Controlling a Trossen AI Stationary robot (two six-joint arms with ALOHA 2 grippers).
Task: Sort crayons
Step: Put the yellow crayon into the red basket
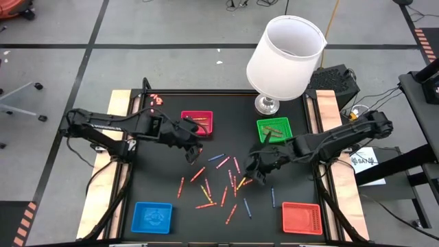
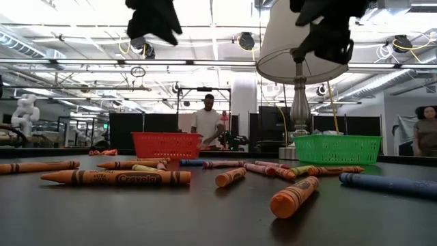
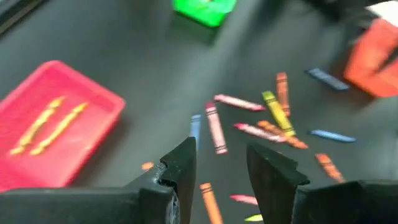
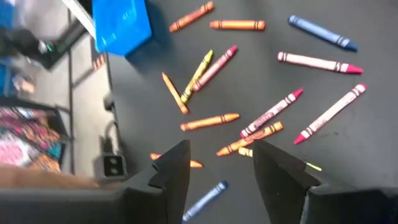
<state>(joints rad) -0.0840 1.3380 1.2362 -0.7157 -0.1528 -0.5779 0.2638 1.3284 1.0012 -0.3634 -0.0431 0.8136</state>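
Note:
Several crayons (image 1: 219, 182), red, orange, pink, yellow and blue, lie flat and scattered on the black table top (image 1: 164, 178). My left gripper (image 1: 195, 147) hangs open above the scatter's far left edge, near the red tray (image 1: 197, 122), which holds two yellow crayons (image 3: 50, 124). My right gripper (image 1: 250, 165) hangs open above the scatter's right side. In the wrist views, the left gripper (image 3: 217, 171) and the right gripper (image 4: 221, 165) have nothing between their fingers. In the low view both grippers (image 2: 153, 20) (image 2: 328, 31) are well above the table.
A green tray (image 1: 274, 129) with crayons stands at the far right. A blue tray (image 1: 152, 216) sits near left and an orange-red tray (image 1: 302, 217) near right. A white-shaded lamp (image 1: 285, 58) stands at the far edge. People stand in the room beyond (image 2: 207, 123).

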